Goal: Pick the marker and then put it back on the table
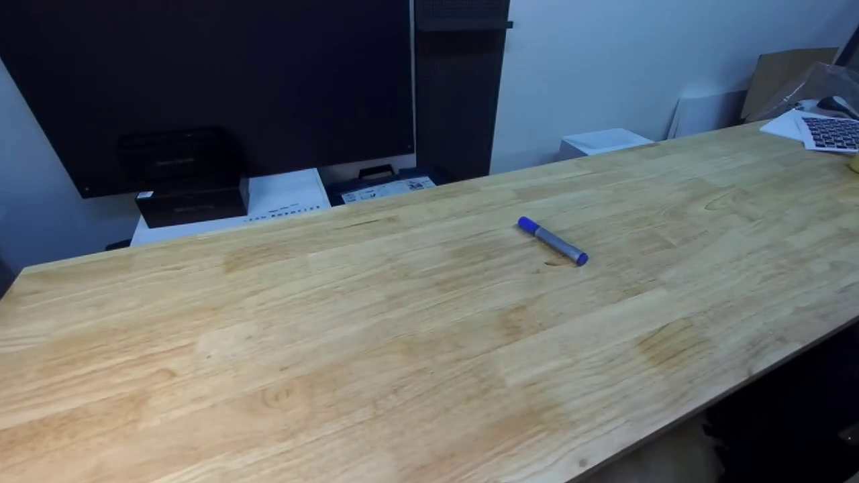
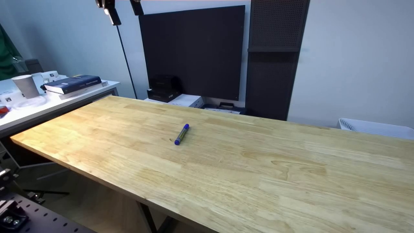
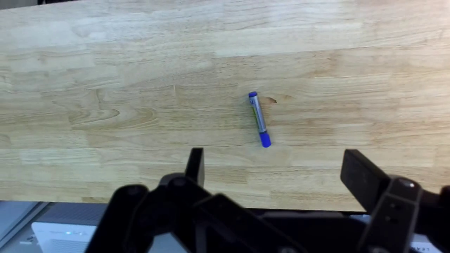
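Observation:
The marker (image 1: 554, 243) lies flat on the light wooden table (image 1: 376, 349). It has a grey barrel with a blue cap and a blue end. It also shows in an exterior view (image 2: 182, 134) and in the wrist view (image 3: 258, 114). My gripper (image 3: 272, 158) is open, with a wide gap and nothing between its fingers. In the wrist view the marker appears just beyond the fingertips, between their lines. In an exterior view the gripper (image 2: 126, 16) shows only its fingertips at the top edge, high above the table. The table also shows in an exterior view (image 2: 258, 168).
A sheet with a black pattern (image 1: 832, 133) lies at the table's far right end. A white side desk with a book (image 2: 72, 84) and a cup (image 2: 26, 86) stands past the table's end. Boxes (image 1: 191, 204) stand behind the back edge, by a black panel (image 2: 194, 51).

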Tool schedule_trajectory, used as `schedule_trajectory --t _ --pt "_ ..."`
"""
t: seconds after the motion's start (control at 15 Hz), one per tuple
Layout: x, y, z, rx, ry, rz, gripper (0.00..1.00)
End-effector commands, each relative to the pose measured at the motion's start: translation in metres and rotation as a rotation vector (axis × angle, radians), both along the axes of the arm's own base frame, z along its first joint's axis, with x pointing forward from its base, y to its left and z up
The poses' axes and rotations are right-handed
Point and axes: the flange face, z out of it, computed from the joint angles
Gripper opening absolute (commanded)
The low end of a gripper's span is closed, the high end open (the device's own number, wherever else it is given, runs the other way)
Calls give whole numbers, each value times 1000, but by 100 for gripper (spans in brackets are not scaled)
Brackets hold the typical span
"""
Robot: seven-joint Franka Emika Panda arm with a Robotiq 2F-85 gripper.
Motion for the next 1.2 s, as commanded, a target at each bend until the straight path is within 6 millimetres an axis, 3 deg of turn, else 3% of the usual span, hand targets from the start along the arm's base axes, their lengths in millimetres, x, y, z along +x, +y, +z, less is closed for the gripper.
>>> schedule_trajectory --t 0.0,0.2,0.4,0.67,0.87,1.0,1.07,1.13 --pt "0 4 1 -1 1 8 100" --pt "0 23 8 -40 -32 113 100" --pt "21 -1 1 -42 -80 189 100" --pt "50 -56 -42 138 -174 279 100" --pt "63 -70 -88 306 -178 332 100" --pt "64 -88 -120 354 -66 318 100" --pt "54 -79 -104 325 -128 332 100" --pt "55 -83 -118 334 -92 323 100"
